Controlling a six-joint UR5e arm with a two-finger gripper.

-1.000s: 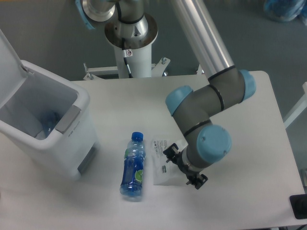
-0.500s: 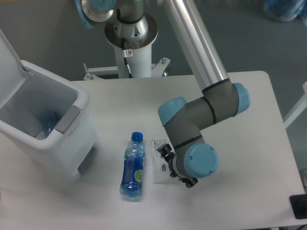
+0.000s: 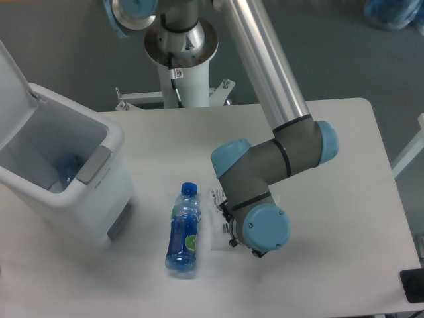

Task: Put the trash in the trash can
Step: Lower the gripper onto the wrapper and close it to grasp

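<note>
A small blue-tinted bottle (image 3: 185,229) with a blue cap and green label lies on the white table, cap pointing away from me. Just to its right lies a thin whitish wrapper (image 3: 217,225), mostly covered by the arm's wrist. The gripper (image 3: 232,228) sits directly over the wrapper, mostly hidden under the blue-capped wrist joint, but its fingers still show at the cap's left edge and below it. The white trash can (image 3: 73,189) stands at the left with its lid raised, well apart from the gripper.
The robot's white pedestal (image 3: 182,66) rises at the table's back edge. The table's (image 3: 344,199) front and right edges are near. A dark object (image 3: 414,285) sits at the lower right corner of view.
The wrist has shifted left and lower, now covering most of the wrapper and hiding part of the gripper fingers. Bottle and trash can have not moved.
</note>
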